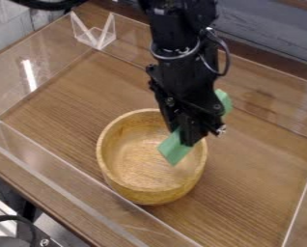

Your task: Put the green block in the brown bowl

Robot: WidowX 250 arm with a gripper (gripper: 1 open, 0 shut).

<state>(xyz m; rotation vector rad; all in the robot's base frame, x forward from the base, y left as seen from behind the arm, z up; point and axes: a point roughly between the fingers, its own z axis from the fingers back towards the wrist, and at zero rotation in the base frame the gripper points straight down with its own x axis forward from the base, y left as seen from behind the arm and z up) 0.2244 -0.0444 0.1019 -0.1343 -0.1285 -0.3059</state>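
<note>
Green block is hanging tilted over the right inner side of the brown bowl, because the gripper is clenching its middle and pointing steeply down, seemingly lining it up for a drop inside the rim.

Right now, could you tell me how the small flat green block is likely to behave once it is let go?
Held tilted in the hand, the small flat green block looks rigid. Being flat, it should probably slide, not roll, down the round wooden bowl's curved wall.
</note>
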